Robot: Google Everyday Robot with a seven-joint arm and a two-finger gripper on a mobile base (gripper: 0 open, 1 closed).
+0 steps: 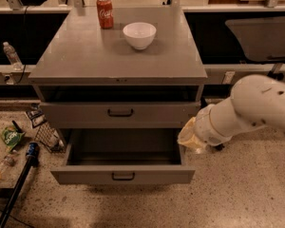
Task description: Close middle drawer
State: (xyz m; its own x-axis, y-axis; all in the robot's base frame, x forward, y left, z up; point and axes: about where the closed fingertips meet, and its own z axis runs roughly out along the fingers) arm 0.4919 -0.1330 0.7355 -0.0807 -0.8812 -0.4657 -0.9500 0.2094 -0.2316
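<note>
The middle drawer (147, 175) stood pulled far out from the grey bench (85, 56), under 1 slightly open drawer (76, 113). The claw (190, 137) hung low, just beside the middle drawer's right side. I could not tell whether it was clenched or released.

The only lettering that can be made out stands on the red can (104, 12) at the upper left of the frame, on the back of the grey cabinet top (85, 56): a white flowing script down its side in the Coca-Cola style, too soft to spell out letter by letter. The green packet (11, 137) on the floor at the left edge bears a pale printed patch that cannot be read. The gripper (189, 137) hangs right of centre in the frame.
</note>
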